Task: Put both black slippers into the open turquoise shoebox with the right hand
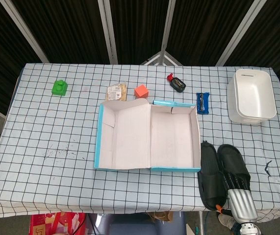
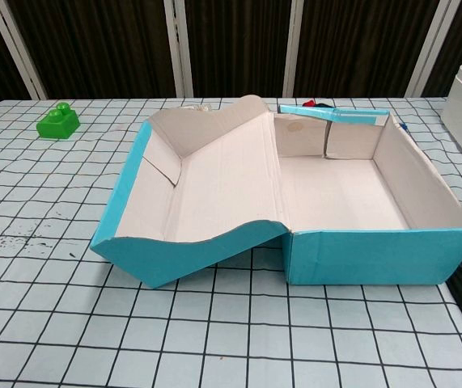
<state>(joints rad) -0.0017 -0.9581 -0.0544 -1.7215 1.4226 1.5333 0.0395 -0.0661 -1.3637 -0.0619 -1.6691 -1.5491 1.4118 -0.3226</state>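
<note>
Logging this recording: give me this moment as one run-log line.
stage: reaching | right hand: over right black slipper, grip unclear | left black slipper: on table | open turquoise shoebox: empty | left hand: unseen

Table with white, black-gridded cloth (image 1: 51, 142); items laid directly on it.

Open turquoise shoebox (image 1: 174, 139) sits mid-table, lid folded flat to its left. Two black slippers (image 1: 212, 176) lie side by side just right of the box, at the near edge. Far side, left to right: green block (image 1: 59, 87), small tan packet (image 1: 116, 92), orange cube (image 1: 140, 91), dark bottle with red cap (image 1: 176, 82), blue wrapper (image 1: 203, 103), white tub (image 1: 252, 96) at the far right corner. Dark specks mark the cloth near the left front (image 1: 59, 152); a dark scribble shows by the right edge (image 1: 267, 168).
</note>
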